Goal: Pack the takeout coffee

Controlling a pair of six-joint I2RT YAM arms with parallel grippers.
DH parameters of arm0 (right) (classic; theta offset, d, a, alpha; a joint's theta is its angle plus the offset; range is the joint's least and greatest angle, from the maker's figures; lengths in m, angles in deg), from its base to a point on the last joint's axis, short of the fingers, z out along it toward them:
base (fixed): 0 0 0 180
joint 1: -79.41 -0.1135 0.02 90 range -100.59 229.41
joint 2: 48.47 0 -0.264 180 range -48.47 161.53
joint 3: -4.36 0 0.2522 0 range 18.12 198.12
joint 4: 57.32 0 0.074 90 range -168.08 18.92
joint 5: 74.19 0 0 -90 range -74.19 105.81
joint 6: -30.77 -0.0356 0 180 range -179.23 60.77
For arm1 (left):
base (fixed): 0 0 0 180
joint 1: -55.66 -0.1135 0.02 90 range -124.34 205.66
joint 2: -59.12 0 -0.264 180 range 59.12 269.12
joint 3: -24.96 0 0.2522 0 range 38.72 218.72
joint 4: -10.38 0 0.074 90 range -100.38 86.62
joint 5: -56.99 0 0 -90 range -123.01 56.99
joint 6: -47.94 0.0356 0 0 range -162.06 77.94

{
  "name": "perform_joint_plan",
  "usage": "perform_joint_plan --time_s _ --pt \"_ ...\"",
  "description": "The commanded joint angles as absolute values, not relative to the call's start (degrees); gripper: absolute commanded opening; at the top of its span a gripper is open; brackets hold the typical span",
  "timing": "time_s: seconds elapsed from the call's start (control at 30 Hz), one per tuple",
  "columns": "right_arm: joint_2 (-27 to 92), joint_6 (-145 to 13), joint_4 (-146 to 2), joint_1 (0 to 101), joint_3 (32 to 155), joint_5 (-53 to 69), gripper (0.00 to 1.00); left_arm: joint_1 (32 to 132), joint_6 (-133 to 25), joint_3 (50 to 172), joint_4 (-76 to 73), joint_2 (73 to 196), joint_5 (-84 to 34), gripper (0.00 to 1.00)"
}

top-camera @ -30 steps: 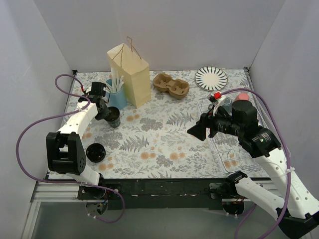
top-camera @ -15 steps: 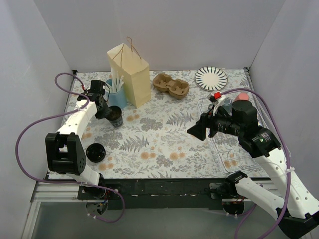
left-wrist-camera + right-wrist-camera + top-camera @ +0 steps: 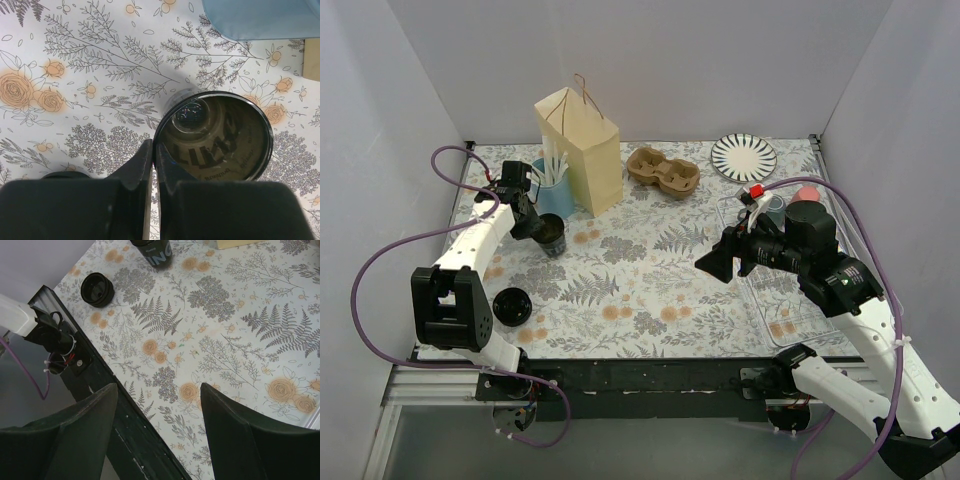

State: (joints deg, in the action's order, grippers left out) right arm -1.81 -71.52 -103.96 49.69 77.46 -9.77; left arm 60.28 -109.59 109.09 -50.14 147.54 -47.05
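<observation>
Left hand [image 3: 152, 159]: fingers pinching the rim of the takeout coffee [image 3: 220, 137], one inside and one outside. The cup stands upright at the far left of the floral surface [image 3: 650, 270], just near of the blue cup [image 3: 557, 198] and the paper bag [image 3: 582, 150]. It has shifted slightly right since a second ago.
Right hand [image 3: 159, 387]: spread wide, hovering right of centre, unchanged.
Black lid [image 3: 511, 305]: near left.

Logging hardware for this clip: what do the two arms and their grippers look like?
Both the left arm and right arm have white links with black joints and bases. A purple cable loops along each. The gripper fingers are matte black and wedge-shaped. A small red part sits near the right wrist.
</observation>
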Motion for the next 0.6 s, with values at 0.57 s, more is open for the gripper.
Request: perform_joint_plan --time_s 0.57 --pt "-2.9 -72.3 -102.0 49.5 77.9 -10.5 0.75 60.1 -108.1 109.4 -50.5 146.1 -46.5 0.00"
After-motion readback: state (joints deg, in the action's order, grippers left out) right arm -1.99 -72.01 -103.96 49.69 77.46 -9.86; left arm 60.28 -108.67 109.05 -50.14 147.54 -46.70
